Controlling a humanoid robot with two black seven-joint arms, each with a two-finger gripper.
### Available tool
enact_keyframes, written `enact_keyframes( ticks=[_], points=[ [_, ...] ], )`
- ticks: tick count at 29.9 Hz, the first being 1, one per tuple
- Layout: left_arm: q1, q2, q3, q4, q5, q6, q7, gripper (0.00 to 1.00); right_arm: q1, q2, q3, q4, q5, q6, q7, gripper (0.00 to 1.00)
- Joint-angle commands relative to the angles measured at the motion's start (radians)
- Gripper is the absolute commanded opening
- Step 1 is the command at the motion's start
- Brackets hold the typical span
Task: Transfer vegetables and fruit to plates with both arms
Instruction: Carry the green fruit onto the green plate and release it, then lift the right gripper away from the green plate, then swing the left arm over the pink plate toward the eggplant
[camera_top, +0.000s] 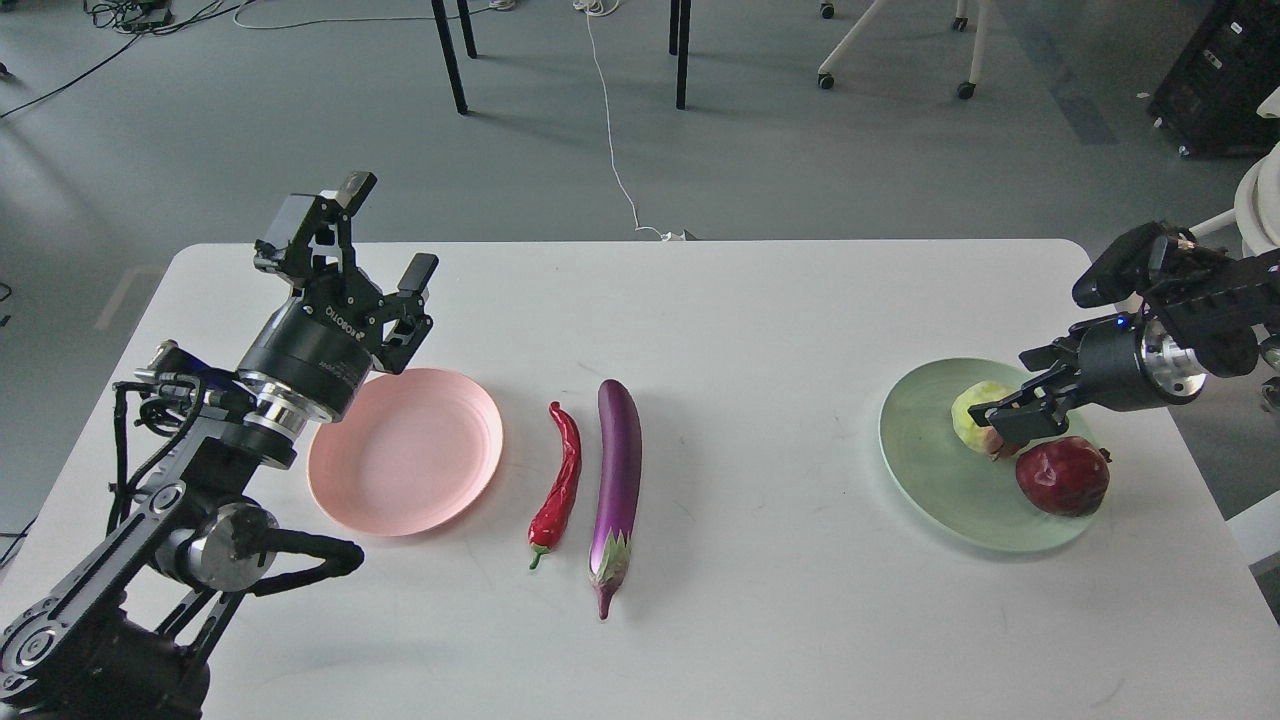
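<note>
Two round shallow matte plates stood on the white bench (720, 300), well apart: a pastel pink plate (405, 452) on the left, which held nothing, and a pale mint green plate (935, 470) on the right, which held both fruits. Of those two round fruits, the pale yellow-green one (972, 412) lay toward the plate's middle, and the dark glossy red one (1062, 476) sat near its right rim, just beside it. Two vegetables lay side by side between the plates, not on either: a curved glossy red chili (560, 482) and, to its right, a long slim glossy purple eggplant (617, 480), both with their stem ends toward the camera. The right tool (1005, 412) reached over the green plate against the yellow-green fruit, but its fingers had opened and no longer gripped the fruit. The left tool (385, 240) stood raised above the pink plate's far left edge, fingers wide apart and holding nothing.
</note>
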Motion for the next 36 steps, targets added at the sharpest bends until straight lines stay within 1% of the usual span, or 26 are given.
enact_keyframes(
  ticks=[1, 3, 6, 9, 10, 12, 14, 16, 19, 22, 24, 26, 27, 28, 29, 30, 31, 32, 33, 35, 36],
  points=[
    [-0.001, 0.006, -0.007, 0.003, 0.003, 0.003, -0.002, 0.99, 0.013, -0.004, 0.074, 0.001, 0.009, 0.000, 0.000, 0.96],
    [-0.003, 0.023, -0.010, 0.003, 0.003, 0.001, -0.008, 0.99, 0.013, -0.012, 0.159, 0.003, 0.070, 0.003, 0.000, 0.97],
    [-0.007, 0.049, -0.011, 0.003, 0.011, 0.001, -0.022, 0.99, -0.027, -0.017, 0.284, 0.003, 0.306, 0.007, 0.000, 0.97],
    [-0.038, 0.076, -0.004, 0.003, 0.038, 0.000, -0.076, 0.99, -0.112, -0.003, 0.372, 0.001, 0.607, 0.009, 0.000, 0.97],
    [-0.053, 0.090, -0.001, 0.003, 0.050, 0.000, -0.083, 0.99, -0.142, 0.005, 0.401, 0.003, 0.715, 0.010, 0.000, 0.97],
    [-0.066, 0.107, 0.002, 0.001, 0.061, -0.012, -0.083, 0.99, -0.214, 0.023, 0.446, 0.003, 0.912, 0.010, 0.000, 0.97],
    [-0.069, 0.113, 0.019, -0.003, 0.072, -0.041, -0.079, 0.99, -0.286, 0.051, 0.490, 0.003, 1.095, 0.013, 0.000, 0.97],
    [-0.081, 0.116, 0.045, -0.013, 0.136, -0.054, -0.073, 0.99, -0.349, 0.060, 0.538, 0.004, 1.250, 0.029, 0.000, 0.97],
    [-0.093, 0.124, 0.108, -0.029, 0.334, -0.060, -0.054, 0.99, -0.438, 0.062, 0.627, 0.003, 1.454, 0.127, 0.000, 0.97],
    [-0.101, 0.150, 0.189, -0.046, 0.499, -0.080, -0.047, 0.99, -0.530, 0.062, 0.716, 0.001, 1.543, 0.211, 0.000, 0.97],
    [-0.104, 0.176, 0.237, -0.066, 0.560, -0.092, -0.048, 0.99, -0.576, 0.059, 0.755, 0.001, 1.543, 0.231, 0.000, 0.97],
    [-0.113, 0.208, 0.252, -0.080, 0.587, -0.109, -0.047, 0.99, -0.596, 0.052, 0.776, -0.002, 1.543, 0.234, 0.000, 0.97],
    [-0.130, 0.245, 0.254, -0.085, 0.587, -0.149, -0.045, 0.99, -0.597, 0.051, 0.776, -0.005, 1.543, 0.237, 0.000, 0.97],
    [-0.170, 0.289, 0.260, -0.086, 0.600, -0.217, -0.039, 0.99, -0.597, 0.049, 0.776, -0.008, 1.542, 0.237, 0.000, 0.97],
    [-0.210, 0.323, 0.275, -0.086, 0.616, -0.280, -0.024, 0.99, -0.597, 0.049, 0.776, -0.009, 1.542, 0.237, 0.000, 0.97],
    [-0.259, 0.349, 0.312, -0.088, 0.655, -0.346, 0.010, 0.99, -0.597, 0.048, 0.776, -0.011, 1.542, 0.237, 0.000, 0.97],
    [-0.297, 0.352, 0.344, -0.088, 0.693, -0.388, 0.048, 0.99, -0.599, 0.048, 0.776, -0.011, 1.542, 0.237, 0.000, 0.97],
    [-0.354, 0.353, 0.376, -0.089, 0.727, -0.431, 0.100, 0.99, -0.599, 0.048, 0.774, -0.011, 1.542, 0.237, 0.000, 0.97],
    [-0.403, 0.351, 0.399, -0.091, 0.739, -0.458, 0.163, 0.99, -0.601, 0.048, 0.773, -0.014, 1.542, 0.237, 0.000, 0.97],
    [-0.457, 0.330, 0.427, -0.082, 0.753, -0.458, 0.281, 0.99, -0.602, 0.048, 0.765, -0.028, 1.542, 0.237, 0.000, 0.97],
    [-0.471, 0.292, 0.436, -0.076, 0.752, -0.456, 0.330, 0.99, -0.607, 0.049, 0.765, -0.035, 1.542, 0.237, 0.000, 0.97]
  ],
)
